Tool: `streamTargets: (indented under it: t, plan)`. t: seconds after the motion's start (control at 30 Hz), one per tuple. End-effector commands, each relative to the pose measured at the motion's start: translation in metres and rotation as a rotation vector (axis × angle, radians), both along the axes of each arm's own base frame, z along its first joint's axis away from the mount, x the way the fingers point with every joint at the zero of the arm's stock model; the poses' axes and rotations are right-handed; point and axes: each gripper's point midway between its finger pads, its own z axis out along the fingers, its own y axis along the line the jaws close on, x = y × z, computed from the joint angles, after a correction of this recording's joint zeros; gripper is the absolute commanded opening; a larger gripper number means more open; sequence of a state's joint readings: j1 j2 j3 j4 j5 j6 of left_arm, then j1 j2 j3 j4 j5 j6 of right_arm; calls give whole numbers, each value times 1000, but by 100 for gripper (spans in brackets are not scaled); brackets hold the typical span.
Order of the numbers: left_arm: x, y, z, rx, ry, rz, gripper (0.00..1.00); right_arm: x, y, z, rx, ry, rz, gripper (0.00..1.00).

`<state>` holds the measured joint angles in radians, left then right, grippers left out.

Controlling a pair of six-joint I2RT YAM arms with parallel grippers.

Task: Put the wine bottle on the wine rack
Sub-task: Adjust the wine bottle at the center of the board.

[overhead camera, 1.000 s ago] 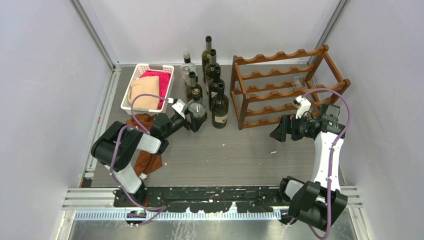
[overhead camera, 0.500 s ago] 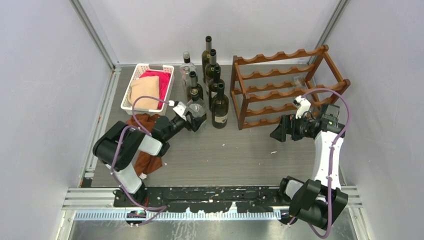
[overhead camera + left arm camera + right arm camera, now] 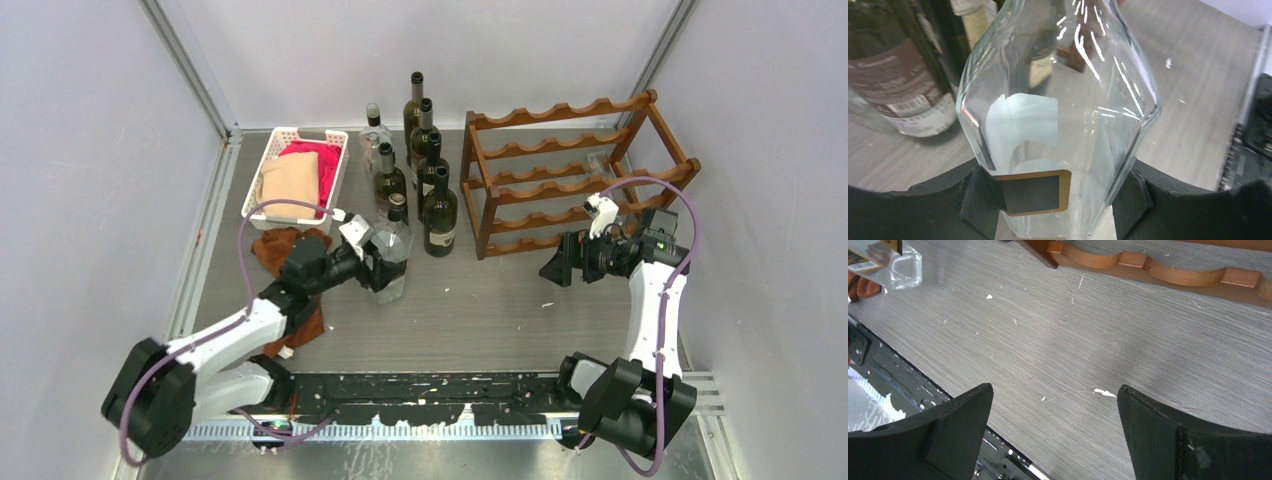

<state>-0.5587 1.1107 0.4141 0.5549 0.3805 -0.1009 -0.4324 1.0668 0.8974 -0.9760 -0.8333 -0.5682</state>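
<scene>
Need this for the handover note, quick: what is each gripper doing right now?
Left gripper: closed on the clear glass bottle with a black label.
Right gripper: open, holding nothing.

Robot test cell in a lab — a boxed-in bench

Plain pale panel walls (image 3: 90,150) in silver aluminium framing (image 3: 190,70) enclose a grey wood-grain tabletop (image 3: 470,310). Two black-and-white robot arms (image 3: 655,300) with purple cables are bolted to a black metal base rail (image 3: 430,385) — props like a reddish-brown wooden wine rack (image 3: 560,110) stand on top.
</scene>
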Motion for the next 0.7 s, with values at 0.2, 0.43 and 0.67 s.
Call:
streamTargets:
  t: [0.2,0.43,0.67]
  plan:
    - [-85,-15,28,153,148,-269,0,-34,39,32,-32,-170,400,100]
    - [-105,-39,19,336,83,-419,0,-64,70,50,-71,-232,753,100]
    - [-111,-70,13,464,75,-564,0,-65,101,60,-122,-348,946,100]
